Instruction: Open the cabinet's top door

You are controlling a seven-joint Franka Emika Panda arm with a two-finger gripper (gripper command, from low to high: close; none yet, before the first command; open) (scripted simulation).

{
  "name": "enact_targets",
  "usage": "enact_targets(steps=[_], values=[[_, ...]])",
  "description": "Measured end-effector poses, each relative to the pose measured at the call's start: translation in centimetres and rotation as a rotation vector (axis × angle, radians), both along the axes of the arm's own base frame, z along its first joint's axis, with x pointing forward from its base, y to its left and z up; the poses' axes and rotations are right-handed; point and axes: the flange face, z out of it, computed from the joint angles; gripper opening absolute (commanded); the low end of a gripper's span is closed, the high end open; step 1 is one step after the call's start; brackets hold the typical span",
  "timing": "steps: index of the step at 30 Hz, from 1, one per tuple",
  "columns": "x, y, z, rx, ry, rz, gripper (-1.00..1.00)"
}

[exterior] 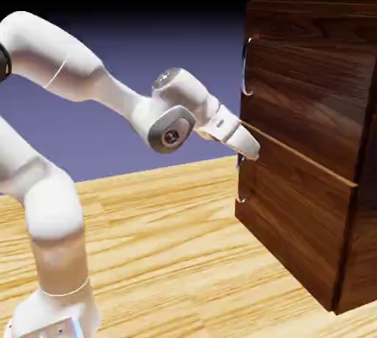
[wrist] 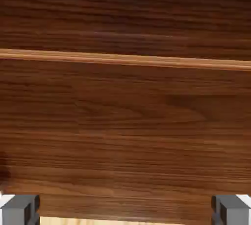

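The dark walnut cabinet (exterior: pixel 316 145) fills the exterior view's right side. Its top door (exterior: pixel 309 71) looks flush with the front, and a small silver handle (exterior: pixel 247 68) curves out at its left edge. The lower panel (exterior: pixel 294 219) has its own handle (exterior: pixel 241 182). My gripper (exterior: pixel 250 149) points at the seam between the two panels, below the top handle, and holds nothing. In the hand view wood grain fills the picture. The seam (wrist: pixel 125 60) runs across it, with the top door (wrist: pixel 125 13) above. The grey fingertips (wrist: pixel 19 209) stand wide apart, so the gripper is open.
The cabinet stands on a light wooden table (exterior: pixel 169 255). A thin strip of that table (wrist: pixel 122 221) shows under the lower panel in the hand view. My white arm (exterior: pixel 51 204) rises at the exterior view's left.
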Motion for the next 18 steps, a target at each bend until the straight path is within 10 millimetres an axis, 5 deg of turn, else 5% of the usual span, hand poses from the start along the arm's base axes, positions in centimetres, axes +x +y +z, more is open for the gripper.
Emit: enact_targets(steps=[9,18], values=[[-1.7,-0.1,8.9,0.509,-0.221,-0.407,0.00],[-4.1,2.7,15.1,1.054,-0.405,-0.669,0.00]])
